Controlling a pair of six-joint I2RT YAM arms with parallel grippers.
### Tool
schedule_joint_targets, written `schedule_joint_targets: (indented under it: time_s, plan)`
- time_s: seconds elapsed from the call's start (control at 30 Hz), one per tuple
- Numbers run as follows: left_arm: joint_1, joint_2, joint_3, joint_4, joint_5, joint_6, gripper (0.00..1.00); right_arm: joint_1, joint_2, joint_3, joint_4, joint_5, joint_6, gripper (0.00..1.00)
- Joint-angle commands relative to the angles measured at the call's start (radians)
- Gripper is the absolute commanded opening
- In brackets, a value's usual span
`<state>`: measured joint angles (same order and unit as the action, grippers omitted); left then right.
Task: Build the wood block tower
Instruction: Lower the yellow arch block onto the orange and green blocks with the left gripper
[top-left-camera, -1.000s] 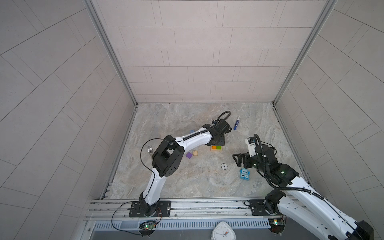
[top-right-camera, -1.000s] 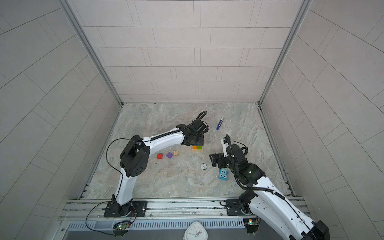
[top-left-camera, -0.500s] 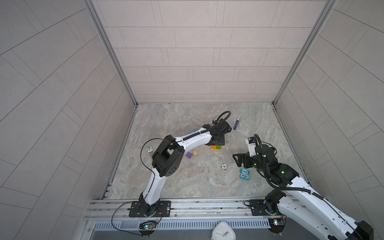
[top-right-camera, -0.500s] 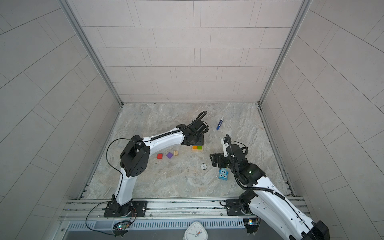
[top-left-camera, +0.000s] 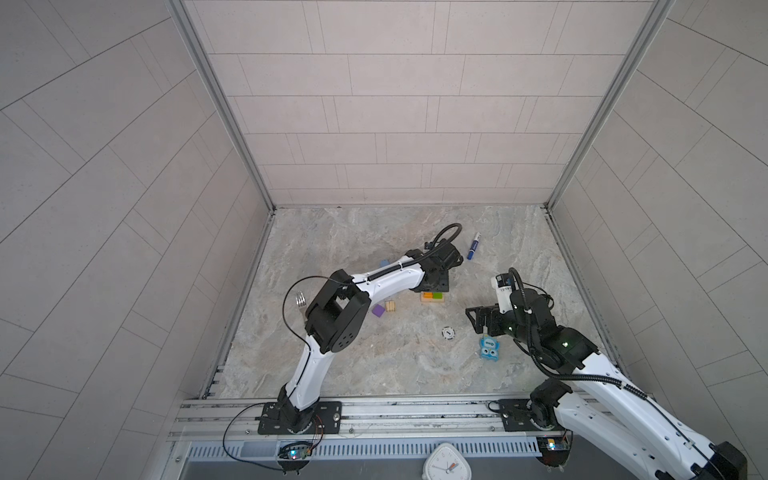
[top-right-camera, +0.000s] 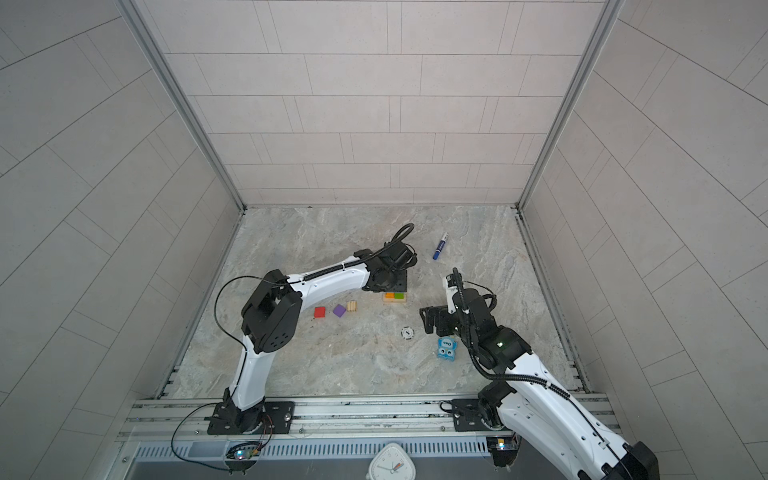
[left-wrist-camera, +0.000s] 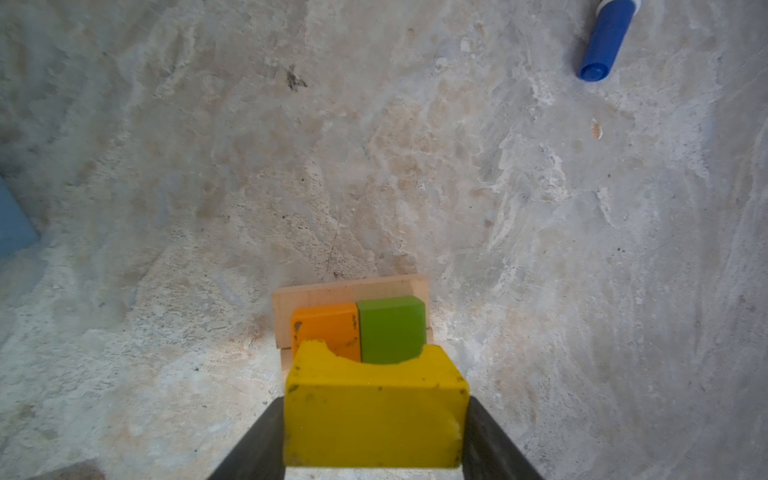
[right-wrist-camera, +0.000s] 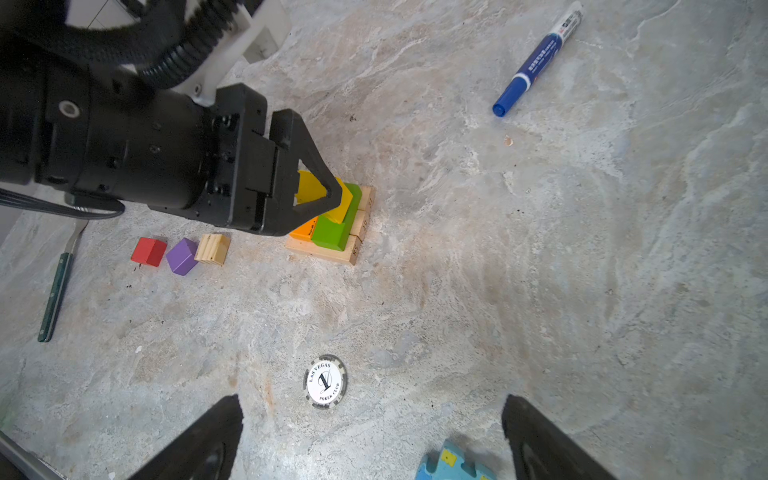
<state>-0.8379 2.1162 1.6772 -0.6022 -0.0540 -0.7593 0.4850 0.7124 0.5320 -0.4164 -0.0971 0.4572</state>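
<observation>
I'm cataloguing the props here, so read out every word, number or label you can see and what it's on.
"LAS VEGAS": poker chip.
"1": same chip, centre.
"POKER CLUB": same chip.
"85": end face of a tan base block.
"29": end face of the next tan base block.
Third end number there: too blurred.
Marker pen: print too small.
Blue toy, clock: unreadable.

Stereo pair high overhead; wrist cameras close, sharing tower (right-wrist-camera: 332, 232).
</observation>
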Motion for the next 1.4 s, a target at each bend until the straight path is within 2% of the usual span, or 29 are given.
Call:
schedule_joint_targets:
  time_s: [0.0,0.7,1.37]
  plan:
    - [0.003,0.01,-0.013,0.001,-0.006,0.0,0.49,-0.004,-0.002,-0.013,-0.004,0.003,0.007,0.99]
    - [0.004,0.003,-0.011,-0.01,-0.009,0.003,0.56,-0.007,0.004,-0.013,-0.001,-0.006,0.006,0.99]
    - [0.003,-0.003,-0.005,-0.03,-0.003,0.011,0.69,-0.006,0.019,-0.008,0.005,-0.013,0.005,0.99]
